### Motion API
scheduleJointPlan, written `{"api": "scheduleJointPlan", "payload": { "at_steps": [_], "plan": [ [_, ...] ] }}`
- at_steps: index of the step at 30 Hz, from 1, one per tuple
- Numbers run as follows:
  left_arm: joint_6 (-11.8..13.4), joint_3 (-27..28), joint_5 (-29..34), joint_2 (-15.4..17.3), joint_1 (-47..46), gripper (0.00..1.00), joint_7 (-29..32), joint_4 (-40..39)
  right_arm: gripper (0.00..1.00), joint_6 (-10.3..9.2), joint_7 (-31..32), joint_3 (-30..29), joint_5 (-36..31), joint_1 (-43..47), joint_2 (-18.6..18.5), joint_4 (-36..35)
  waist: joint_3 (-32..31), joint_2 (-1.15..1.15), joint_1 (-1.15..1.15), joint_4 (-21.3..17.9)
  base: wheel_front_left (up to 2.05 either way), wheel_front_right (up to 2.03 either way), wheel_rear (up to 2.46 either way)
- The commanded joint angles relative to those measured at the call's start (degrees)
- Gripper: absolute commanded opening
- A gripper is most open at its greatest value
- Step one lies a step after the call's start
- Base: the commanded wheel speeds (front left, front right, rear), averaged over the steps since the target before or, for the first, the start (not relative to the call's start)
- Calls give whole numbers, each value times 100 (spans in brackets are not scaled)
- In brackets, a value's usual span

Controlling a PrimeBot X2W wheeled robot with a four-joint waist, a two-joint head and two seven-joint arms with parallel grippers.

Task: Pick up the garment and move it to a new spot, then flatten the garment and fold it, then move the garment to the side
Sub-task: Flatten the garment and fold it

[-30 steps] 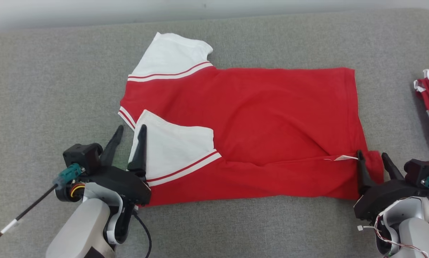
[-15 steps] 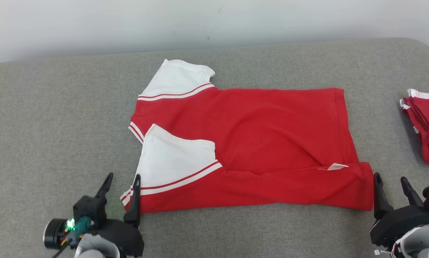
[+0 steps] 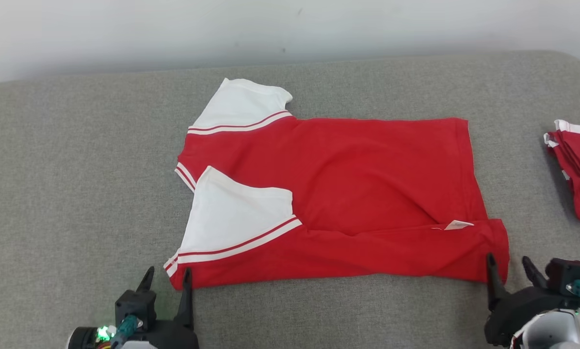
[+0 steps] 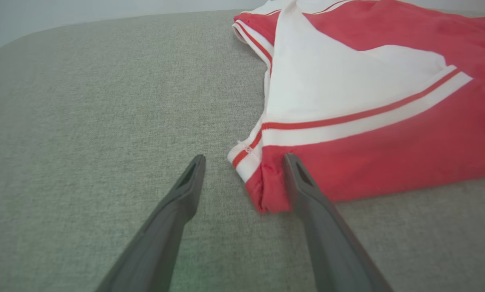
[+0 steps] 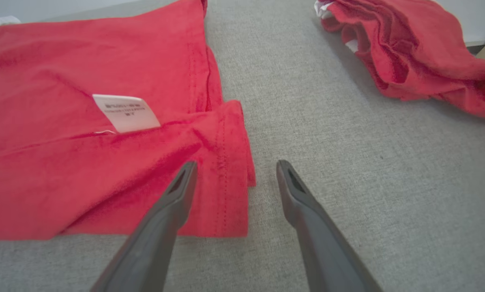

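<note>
Spread flat across the centre of the head view on a grey cushion (image 3: 76,169): red garment (image 3: 367,184) with white sleeves, lower long edge turned up over the body, white label (image 3: 457,224) peeking out at the fold toward the lower right. Folded onto the red body at centre left, one white sleeve (image 3: 236,213); jutting out at the top, the other. At the lower left edge of the frame, left gripper (image 3: 169,271), fingers spread wide and empty, the garment's lower left corner between them in the left wrist view. At the lower right, right gripper (image 3: 507,258), likewise wide and empty, one finger over the hem corner, the other over bare cushion. Contact with the cloth impossible to tell. At the right edge, well apart, a second red-and-white bundle (image 3: 578,174).
</note>
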Motion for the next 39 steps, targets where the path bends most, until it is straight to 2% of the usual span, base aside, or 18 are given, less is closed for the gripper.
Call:
{"api": "scheduleJointPlan", "payload": {
  "at_steps": [1,8,14,15,16,17,18,19,20,29,39],
  "plan": [
    [5,4,-69,-23,-99,100,39,37,100,-15,58,16,-70,-87,13,67,41,0,0,13,0,0,0],
    [42,-65,-114,-96,-350,100,411,253,100,-15,390,55,-75,-374,22,428,185,0,0,48,0,0,0],
    [-134,-188,-220,-208,-433,100,745,316,100,-15,701,90,-49,-606,33,781,343,0,0,76,0,0,0],
    [-186,-203,-259,-229,-432,97,775,314,100,-15,756,118,-12,-630,36,837,360,0,0,83,0,0,0],
    [-205,-227,-277,-242,-437,80,820,317,100,-15,851,150,3,-651,43,908,375,0,0,88,0,0,0],
    [-239,-264,-274,-247,-436,45,868,318,93,-14,937,200,19,-660,56,961,381,0,0,94,0,0,0],
    [-256,-278,-283,-254,-434,35,866,305,79,-1,982,243,31,-664,62,985,383,0,0,103,0,0,0],
    [-284,-304,-307,-266,-429,0,912,298,17,-1,992,273,60,-668,61,979,379,0,0,114,0,0,0],
    [-318,-328,-314,-252,-416,0,946,300,0,-1,983,287,76,-663,49,957,365,0,0,126,0,0,0],
    [-279,-309,-432,-73,-33,0,897,-56,0,-15,676,104,207,-232,-64,266,-38,0,0,138,0,0,0],
    [4,-241,-472,234,696,0,875,-839,0,-16,955,-96,418,510,-6,-572,-295,0,0,35,0,0,0]
  ]
}}
